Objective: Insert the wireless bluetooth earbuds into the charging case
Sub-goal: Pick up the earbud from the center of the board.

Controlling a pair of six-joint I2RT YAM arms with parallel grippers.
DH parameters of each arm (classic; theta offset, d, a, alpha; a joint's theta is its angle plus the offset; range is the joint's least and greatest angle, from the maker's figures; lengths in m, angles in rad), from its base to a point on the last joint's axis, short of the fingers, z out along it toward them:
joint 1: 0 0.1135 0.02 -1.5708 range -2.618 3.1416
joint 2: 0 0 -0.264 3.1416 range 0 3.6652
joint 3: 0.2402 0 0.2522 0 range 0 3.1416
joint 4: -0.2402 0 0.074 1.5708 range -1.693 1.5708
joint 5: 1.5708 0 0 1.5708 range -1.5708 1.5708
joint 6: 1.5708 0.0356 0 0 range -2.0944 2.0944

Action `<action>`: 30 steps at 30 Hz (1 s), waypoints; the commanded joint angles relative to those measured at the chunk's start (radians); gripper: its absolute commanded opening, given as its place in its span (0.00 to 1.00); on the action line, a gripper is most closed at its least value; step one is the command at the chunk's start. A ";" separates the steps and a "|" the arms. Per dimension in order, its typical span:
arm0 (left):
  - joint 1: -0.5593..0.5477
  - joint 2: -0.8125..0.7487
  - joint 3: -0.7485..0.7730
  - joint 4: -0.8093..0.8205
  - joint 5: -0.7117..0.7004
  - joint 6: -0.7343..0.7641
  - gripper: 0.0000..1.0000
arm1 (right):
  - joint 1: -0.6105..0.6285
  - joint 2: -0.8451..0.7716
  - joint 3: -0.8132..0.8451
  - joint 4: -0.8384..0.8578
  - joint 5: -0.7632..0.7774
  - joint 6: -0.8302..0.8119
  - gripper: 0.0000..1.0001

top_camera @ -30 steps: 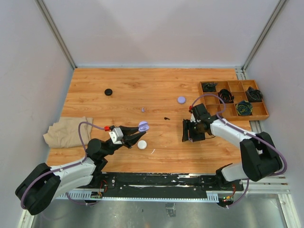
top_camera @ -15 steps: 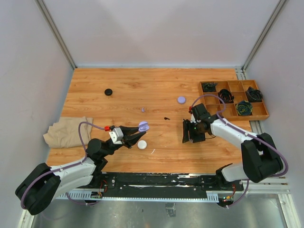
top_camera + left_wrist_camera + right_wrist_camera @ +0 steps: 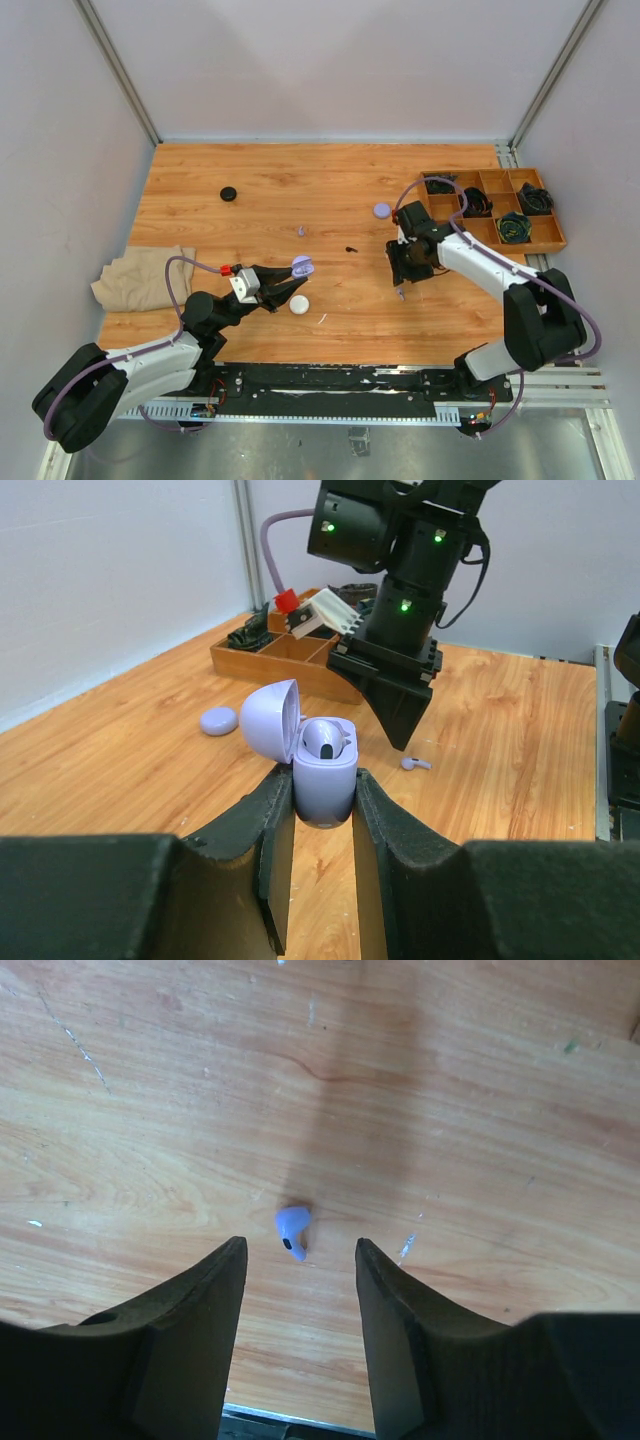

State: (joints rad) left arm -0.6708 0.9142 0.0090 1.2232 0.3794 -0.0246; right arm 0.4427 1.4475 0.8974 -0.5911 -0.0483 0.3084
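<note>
My left gripper (image 3: 324,798) is shut on an open lavender charging case (image 3: 326,772), held off the table near the middle. Its lid is flipped back and one lavender earbud (image 3: 324,738) sits inside. A second lavender earbud (image 3: 291,1232) lies loose on the wood (image 3: 400,292). My right gripper (image 3: 300,1258) hangs just above it, pointing down and open. The bud lies just beyond the fingertips, in line with the gap, and touches neither finger. The left wrist view shows the right gripper (image 3: 400,730) right behind the case, with the bud (image 3: 415,763) beside its tip.
More items lie on the table: a lavender earbud (image 3: 301,231), a black earbud (image 3: 350,249), a black case (image 3: 229,193), a closed lavender case (image 3: 382,210) and a white case (image 3: 299,305). A wooden tray (image 3: 494,235) of coiled cables is at the right. A beige cloth (image 3: 145,275) is at the left.
The right gripper's jaws have narrowed and its wrist has shifted slightly toward the back, so the earbud on the table now shows. The left arm and case have not moved.
</note>
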 commanded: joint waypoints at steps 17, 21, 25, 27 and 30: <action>-0.004 -0.006 0.005 0.006 0.011 0.021 0.00 | 0.105 0.277 0.203 -0.198 0.054 -0.204 0.40; -0.004 -0.006 0.005 0.006 0.011 0.021 0.00 | 0.111 0.309 0.208 -0.200 0.051 -0.209 0.37; -0.004 -0.006 0.005 0.006 0.012 0.022 0.00 | 0.113 0.336 0.210 -0.199 0.055 -0.212 0.35; -0.004 -0.007 0.005 0.005 0.014 0.021 0.00 | 0.112 0.346 0.210 -0.199 0.057 -0.213 0.33; -0.004 -0.009 0.005 0.004 0.014 0.023 0.00 | 0.112 0.356 0.205 -0.198 0.054 -0.215 0.31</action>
State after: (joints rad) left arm -0.6708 0.9138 0.0090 1.2140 0.3824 -0.0219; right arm 0.5396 1.7699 1.0924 -0.7650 -0.0086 0.1093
